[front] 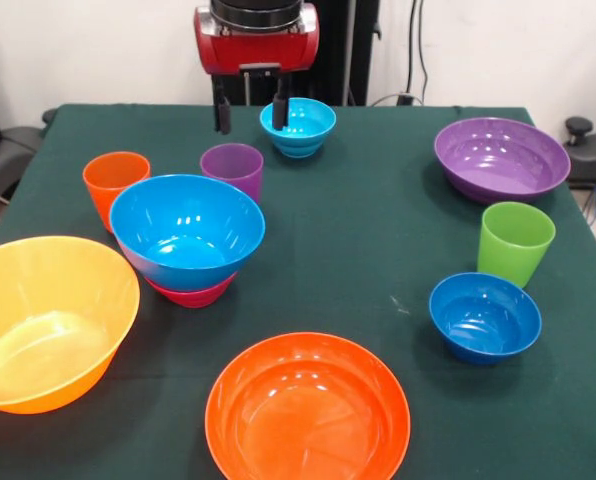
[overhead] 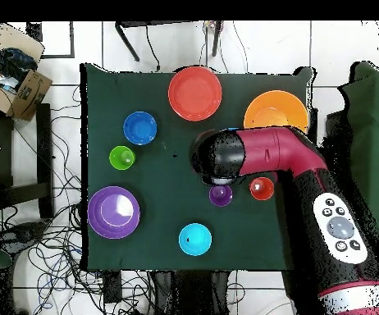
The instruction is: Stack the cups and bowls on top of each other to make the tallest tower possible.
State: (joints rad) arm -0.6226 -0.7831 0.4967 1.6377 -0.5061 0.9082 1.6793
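My gripper (front: 250, 112) hangs open and empty high over the middle of the table, with one finger in front of the small cyan bowl (front: 298, 127). The orange cup (front: 116, 185) stands left of the purple one. The sky-blue bowl (front: 186, 230) sits on the small magenta bowl (front: 190, 293). The yellow-orange bowl (front: 43, 320), orange-red bowl (front: 308, 410), dark blue bowl (front: 484, 316), lime green cup (front: 516, 243) and purple bowl (front: 501, 158) stand apart. In the overhead view the arm (overhead: 226, 154) hides the gripper and the sky-blue bowl.
The green table (front: 378, 250) has open cloth in its middle between the two groups. In the overhead view cables, a cardboard box (overhead: 30, 90) and furniture lie on the floor round the table.
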